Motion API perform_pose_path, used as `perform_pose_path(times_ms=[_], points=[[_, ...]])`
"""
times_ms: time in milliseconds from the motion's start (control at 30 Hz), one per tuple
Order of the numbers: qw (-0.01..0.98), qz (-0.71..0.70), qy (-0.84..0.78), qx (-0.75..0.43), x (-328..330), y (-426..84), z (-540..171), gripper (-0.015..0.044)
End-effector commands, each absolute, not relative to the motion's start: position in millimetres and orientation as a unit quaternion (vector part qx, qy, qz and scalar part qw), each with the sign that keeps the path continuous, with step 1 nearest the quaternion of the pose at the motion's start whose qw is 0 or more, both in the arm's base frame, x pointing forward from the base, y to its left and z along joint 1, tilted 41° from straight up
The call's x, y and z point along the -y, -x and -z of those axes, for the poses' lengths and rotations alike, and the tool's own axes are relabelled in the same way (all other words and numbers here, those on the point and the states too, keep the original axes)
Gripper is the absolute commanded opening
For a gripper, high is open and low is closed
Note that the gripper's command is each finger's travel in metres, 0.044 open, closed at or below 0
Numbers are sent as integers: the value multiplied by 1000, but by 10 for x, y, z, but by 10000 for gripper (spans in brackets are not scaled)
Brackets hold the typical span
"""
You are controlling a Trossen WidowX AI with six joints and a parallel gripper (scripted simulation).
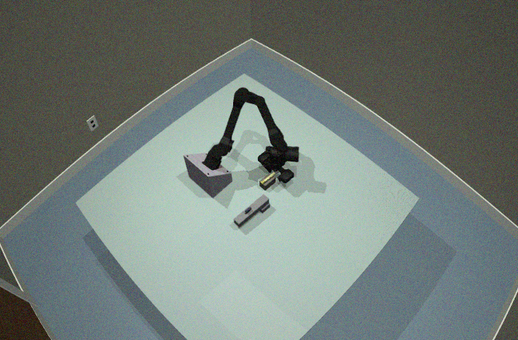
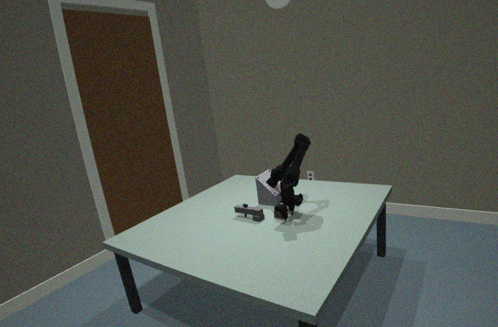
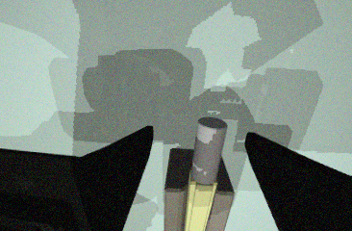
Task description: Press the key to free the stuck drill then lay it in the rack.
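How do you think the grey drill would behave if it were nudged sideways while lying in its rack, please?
The drill looks like a smooth, stiff cylinder, so it would probably roll on a flat surface. It lies lengthwise in the rack, which likely stops that. The gripper stands open around it, so nothing clamps it.

Brown door [image 2: 118,115], wall outlet [image 1: 91,122]

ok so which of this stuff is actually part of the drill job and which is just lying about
Part of the job: drill, lying in the rack; grey block with the key; open pincer.
Just there: purple wedge under the arm; wall socket; door.
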State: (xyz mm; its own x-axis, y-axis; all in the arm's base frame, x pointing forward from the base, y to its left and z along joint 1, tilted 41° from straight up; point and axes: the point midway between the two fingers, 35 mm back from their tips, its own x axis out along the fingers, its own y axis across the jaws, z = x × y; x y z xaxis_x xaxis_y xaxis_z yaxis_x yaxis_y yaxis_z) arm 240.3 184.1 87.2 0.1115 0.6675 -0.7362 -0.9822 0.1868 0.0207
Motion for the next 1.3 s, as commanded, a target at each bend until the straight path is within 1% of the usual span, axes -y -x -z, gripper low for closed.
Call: perform_pose_path(times_ms=[0, 33, 567, 633, 767, 900, 1100, 1267], points=[[702, -587, 249, -316, -1840, -2399, -869, 420], [702, -587, 250, -317, -1824, -2398, -888, 440], [699, -587, 254, -320, -1323, -2324, -1450, 440], [703, -583, 252, -322, -1359, -2360, -1389, 440], [753, -546, 210, -303, -1164, -2833, -1507, 440], [805, -498, 165, -276, -801, -3363, -1628, 440], [867, -434, 105, -223, -80, -4016, -1806, 440], [905, -384, 65, -173, 670, -4381, -1916, 440]])
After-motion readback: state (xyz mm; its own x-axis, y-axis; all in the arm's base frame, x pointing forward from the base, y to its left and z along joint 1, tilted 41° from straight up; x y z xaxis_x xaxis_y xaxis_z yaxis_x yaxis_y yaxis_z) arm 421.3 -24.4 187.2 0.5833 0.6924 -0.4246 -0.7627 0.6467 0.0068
